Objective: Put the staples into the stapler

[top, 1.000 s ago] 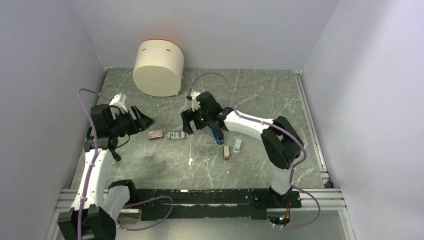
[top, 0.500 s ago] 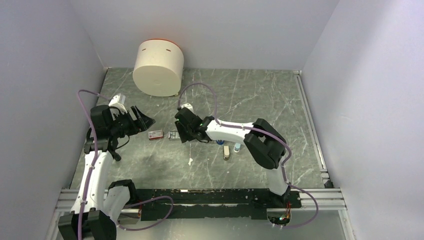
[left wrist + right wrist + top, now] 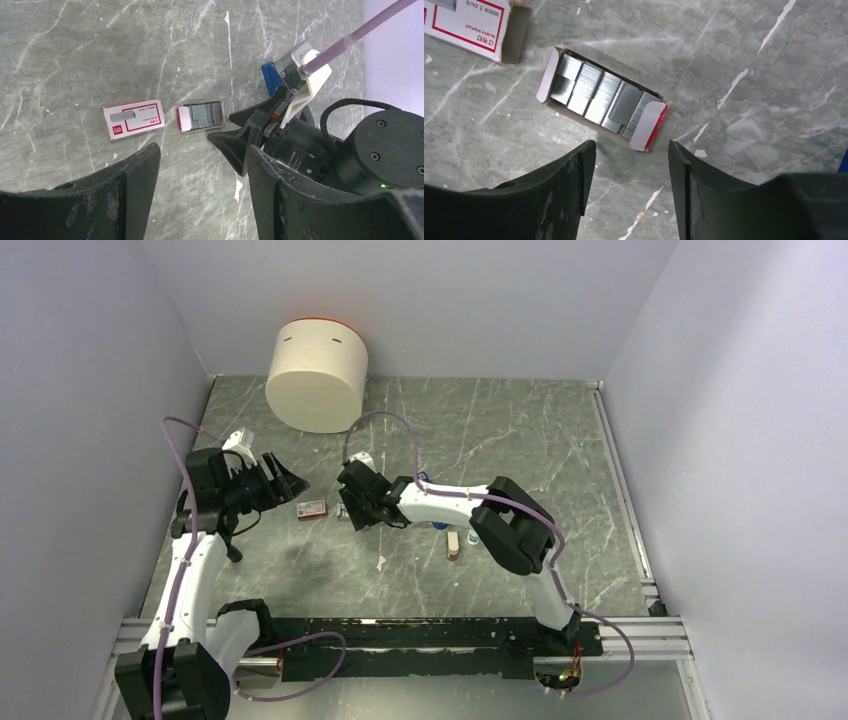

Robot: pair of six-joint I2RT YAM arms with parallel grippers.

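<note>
The staples' red-and-white box sleeve lies on the table, also in the left wrist view and at the top left of the right wrist view. Beside it the open tray of silvery staple blocks lies flat, also in the left wrist view. My right gripper is open and empty just above and beside the tray. The blue stapler lies behind the right wrist, mostly hidden. My left gripper is open and empty, left of the sleeve.
A large cream cylinder stands at the back left. A small tan oblong piece and a pale-blue one lie right of the stapler. The right forearm stretches low across the table's middle.
My right gripper has swung left and down, from near the stapler to just over the staple tray. The left arm has barely moved.
</note>
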